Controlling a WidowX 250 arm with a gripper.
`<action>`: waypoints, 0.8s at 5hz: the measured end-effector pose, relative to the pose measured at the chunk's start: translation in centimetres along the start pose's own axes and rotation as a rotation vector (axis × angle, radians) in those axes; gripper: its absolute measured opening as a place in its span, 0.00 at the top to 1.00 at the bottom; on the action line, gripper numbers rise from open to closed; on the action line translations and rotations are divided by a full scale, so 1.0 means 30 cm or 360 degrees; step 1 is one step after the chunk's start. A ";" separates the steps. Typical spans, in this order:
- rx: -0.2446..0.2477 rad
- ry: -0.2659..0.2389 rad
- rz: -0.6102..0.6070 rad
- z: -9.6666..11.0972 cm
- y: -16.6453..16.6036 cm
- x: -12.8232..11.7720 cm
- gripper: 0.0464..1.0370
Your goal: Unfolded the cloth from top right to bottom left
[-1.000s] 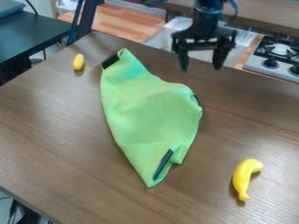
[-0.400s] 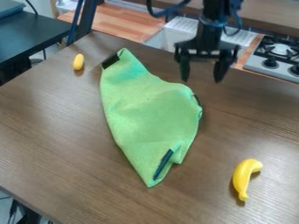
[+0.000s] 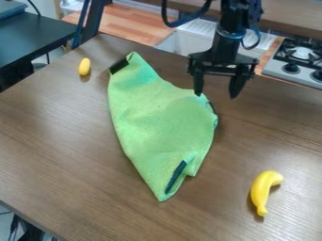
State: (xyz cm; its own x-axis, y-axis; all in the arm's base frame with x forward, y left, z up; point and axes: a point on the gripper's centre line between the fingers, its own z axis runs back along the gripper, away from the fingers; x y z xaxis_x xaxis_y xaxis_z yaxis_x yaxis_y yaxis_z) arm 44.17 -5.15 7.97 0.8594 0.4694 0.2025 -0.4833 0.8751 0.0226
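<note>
My gripper (image 3: 215, 94) hangs open at the upper right of the cloth, its two fingers spread apart with nothing between them. The left finger overlaps the cloth's upper right edge in the view; whether it touches cannot be told. The green cloth (image 3: 160, 122) lies folded and slightly rumpled on the brown table, with one narrow end at the upper left and a pointed corner toward the front. Dark strips mark its upper left tip and its lower corner, and a dark edge shows at its right side.
On the table (image 3: 56, 141), a yellow banana (image 3: 264, 192) lies at the lower right and a small yellow object (image 3: 84, 67) at the upper left. Behind the far edge are a stove (image 3: 295, 63) and a white sink (image 3: 192, 40). A dark table (image 3: 35, 37) stands at the left.
The gripper has come down and toward the camera, closer to the cloth's upper right edge, staying open. The cloth and the yellow objects have not moved.
</note>
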 end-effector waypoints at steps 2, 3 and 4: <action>0.0035 0.0022 -0.0039 -0.051 -0.024 -0.027 0.08; 0.0054 0.0014 -0.0052 -0.070 -0.032 -0.033 0.37; 0.0070 0.0001 -0.0058 -0.081 -0.029 -0.034 0.67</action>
State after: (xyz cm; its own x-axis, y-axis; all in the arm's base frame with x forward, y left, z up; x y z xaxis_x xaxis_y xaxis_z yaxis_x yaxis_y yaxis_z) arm 44.12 -6.11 5.37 0.8766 0.4376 0.2003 -0.4588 0.8855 0.0730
